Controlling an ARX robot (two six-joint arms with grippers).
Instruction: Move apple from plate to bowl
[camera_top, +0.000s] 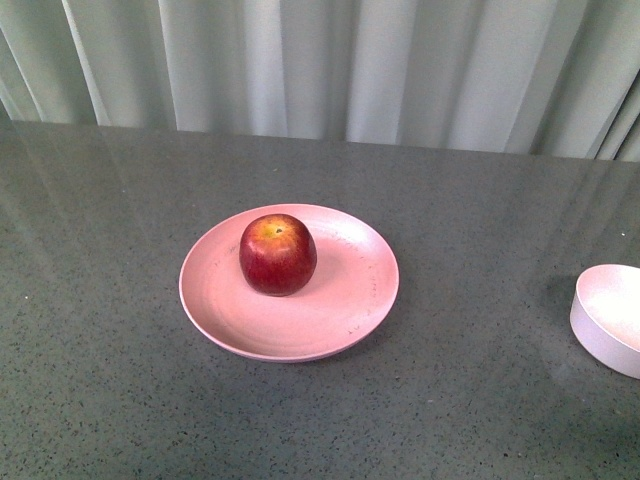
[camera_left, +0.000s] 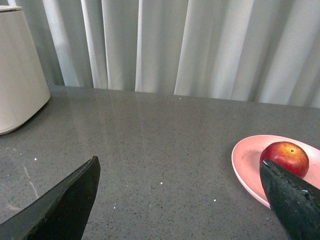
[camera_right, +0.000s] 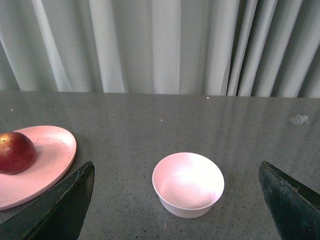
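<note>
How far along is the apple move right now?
Done: nothing; the apple sits on the plate and the bowl is empty. In hand: nothing; the left tool and right tool hang open. Remaining: grasp the apple, carry it, set it in the bowl.

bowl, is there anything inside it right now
Nothing: the right wrist view shows the bowl with a bare pale interior. Only its near inner wall is hidden below the rim. The apple sits on the plate.
</note>
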